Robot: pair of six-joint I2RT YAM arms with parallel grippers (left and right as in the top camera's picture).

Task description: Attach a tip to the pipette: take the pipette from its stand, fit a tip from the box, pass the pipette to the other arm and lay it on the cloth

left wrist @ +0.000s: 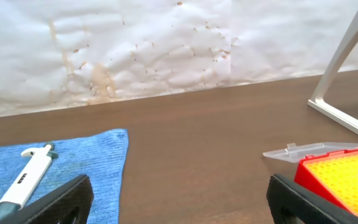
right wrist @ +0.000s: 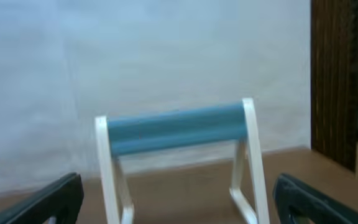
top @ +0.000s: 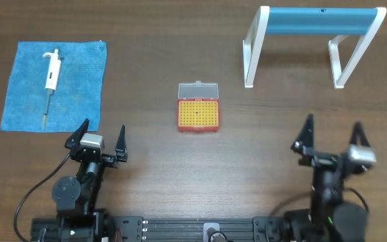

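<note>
The left gripper and the right gripper each have fingers spread wide and hold nothing. They sit on the arm-base side of the tip box, one to its left and one to its right. The pipette lies on the cloth, well left of the tip box, so the task appears done: hold both arms clear of the cloth. Count: one pipette, one cloth, one tip box, one stand beyond and right of the tip box, two grippers.
</note>
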